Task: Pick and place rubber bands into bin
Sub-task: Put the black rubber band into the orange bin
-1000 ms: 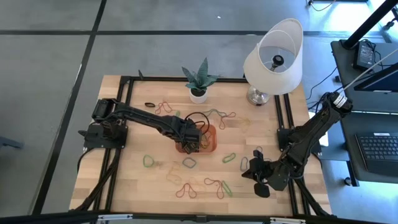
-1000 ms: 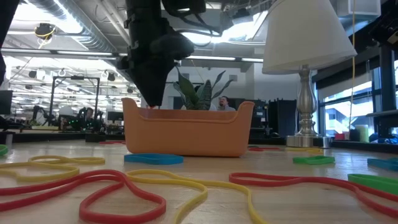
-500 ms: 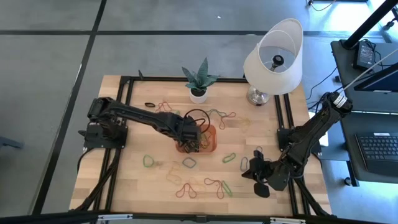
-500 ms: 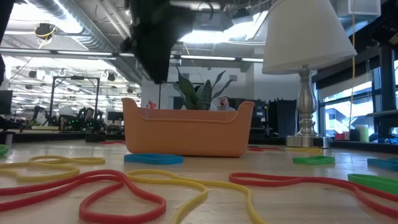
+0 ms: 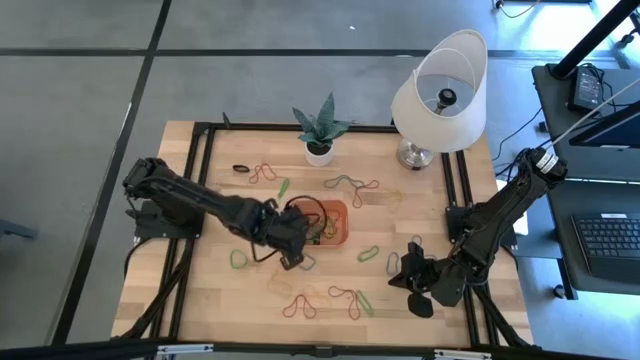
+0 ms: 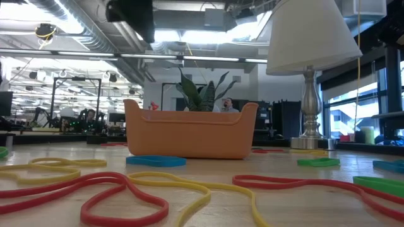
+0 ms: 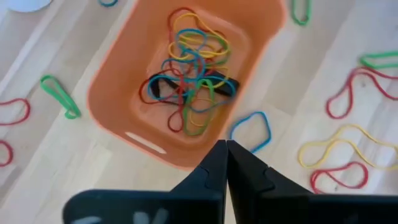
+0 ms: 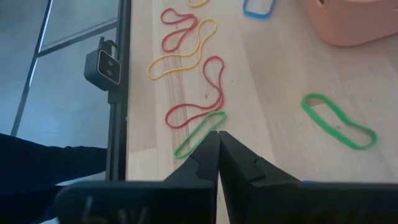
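The orange bin [image 7: 112, 99] sits mid-table [image 5: 336, 226] and holds a tangle of rubber bands [image 7: 189, 74] in red, blue, yellow, green and black. More rubber bands lie loose on the wood around it [image 5: 345, 297] [image 6: 126, 189]. My left gripper [image 7: 226, 144] is shut with nothing in it. It hangs above the bin's near-left wall [image 5: 297, 252], well above it in the low view [image 6: 132, 12]. My right gripper [image 8: 219, 134] is shut and empty, well above the table's near right [image 5: 418, 288], beside a green band [image 8: 199, 135].
A white plant pot [image 5: 319, 150] and a lamp [image 5: 440, 95] stand at the far edge. Black frame rails [image 5: 200, 180] run along both sides. A blue band [image 7: 250, 127] lies against the bin's outer wall. A small camera [image 8: 109, 65] is fixed to the near rail.
My left gripper has risen out of the bin and moved toward the table's near edge. In the low view it has climbed from the bin's rim almost out of the top of the picture. The bin has stayed where it was.
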